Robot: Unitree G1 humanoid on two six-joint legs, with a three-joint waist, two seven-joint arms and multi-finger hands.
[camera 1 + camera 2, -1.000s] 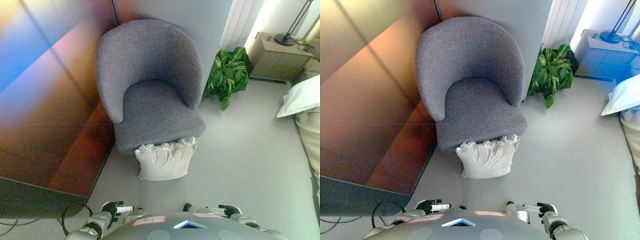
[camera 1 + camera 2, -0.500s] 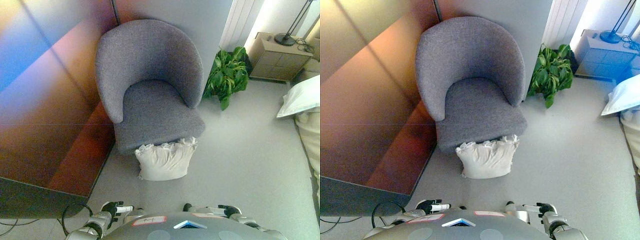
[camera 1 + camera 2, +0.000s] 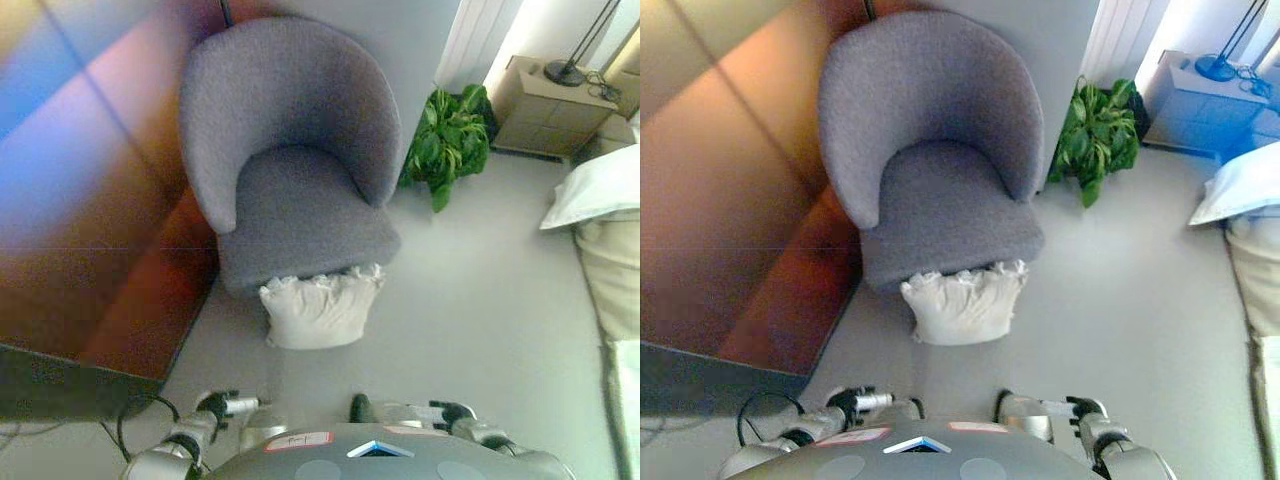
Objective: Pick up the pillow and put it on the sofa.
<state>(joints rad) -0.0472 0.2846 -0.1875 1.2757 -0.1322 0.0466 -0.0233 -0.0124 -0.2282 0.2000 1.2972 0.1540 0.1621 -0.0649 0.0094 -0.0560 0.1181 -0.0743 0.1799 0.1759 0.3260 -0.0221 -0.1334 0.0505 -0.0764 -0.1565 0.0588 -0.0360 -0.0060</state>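
Left robot hand (image 3: 222, 404) and right robot hand (image 3: 440, 413) are hanging low, seemingly empty, fingers spread wide. The pillow (image 3: 318, 309) is leaning against the sofa (image 3: 290, 160); both should be reaching for its sides.

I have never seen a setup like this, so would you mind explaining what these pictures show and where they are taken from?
Both pictures come from a stereo camera on a humanoid robot's head, looking down at the floor ahead, so they show one scene from slightly different spots. A white pillow stands on the floor, leaning against the front of a grey armchair. At the bottom edge, the robot's left hand and right hand sit low by its body, holding nothing. A green plant, a bedside cabinet and bedding lie to the right.
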